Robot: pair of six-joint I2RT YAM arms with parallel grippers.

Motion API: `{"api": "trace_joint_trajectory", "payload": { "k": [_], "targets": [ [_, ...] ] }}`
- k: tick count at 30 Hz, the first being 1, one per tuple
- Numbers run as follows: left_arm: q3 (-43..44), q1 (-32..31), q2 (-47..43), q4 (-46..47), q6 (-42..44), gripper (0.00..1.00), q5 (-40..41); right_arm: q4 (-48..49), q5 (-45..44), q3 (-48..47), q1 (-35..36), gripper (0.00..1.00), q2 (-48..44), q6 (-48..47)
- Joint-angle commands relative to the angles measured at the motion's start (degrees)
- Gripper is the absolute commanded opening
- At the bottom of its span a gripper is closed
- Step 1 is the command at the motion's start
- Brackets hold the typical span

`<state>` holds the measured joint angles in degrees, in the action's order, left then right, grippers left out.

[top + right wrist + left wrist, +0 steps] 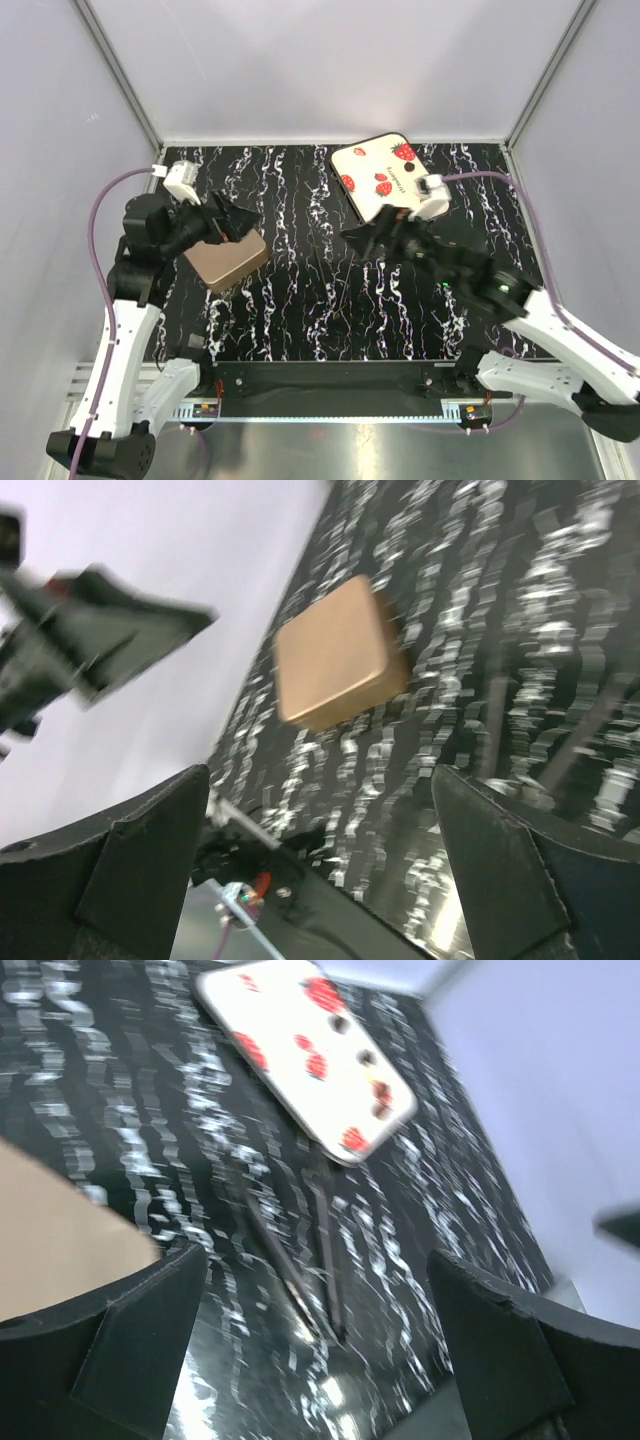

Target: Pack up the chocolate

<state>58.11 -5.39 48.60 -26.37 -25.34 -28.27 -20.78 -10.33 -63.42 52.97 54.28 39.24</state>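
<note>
the left gripper (320,1345) and right gripper (320,865) both stand wide open, holding nothing. the chocolate (367,1057) lies on the strawberry tray (280,1010), well ahead of the left gripper and touching neither.

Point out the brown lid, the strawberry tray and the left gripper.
brown lid (225,262): top view, centre of its top face
strawberry tray (372,165): top view, bare cream patch
left gripper (318,1256): left wrist view, midway between its fingertips
</note>
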Motion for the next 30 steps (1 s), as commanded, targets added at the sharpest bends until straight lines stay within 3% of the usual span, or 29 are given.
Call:
{"api": "trace_joint_trajectory", "payload": {
  "k": [1,6,30],
  "targets": [
    [-2.5,-4.4,-4.3,2.2,0.7,0.99,-4.7,-14.0,-12.4,-1.3,0.2,1.0,-6.0,-3.0],
    [-2.6,-5.5,-8.1,-0.7,4.2,0.99,-5.1,-21.7,-17.0,-5.1,0.2,1.0,-10.6,-3.2],
    [-0.8,-5.5,-11.6,-1.5,4.5,0.99,-2.7,-20.3,-18.4,-3.1,0.2,1.0,-13.2,-4.4]
  ]
}}
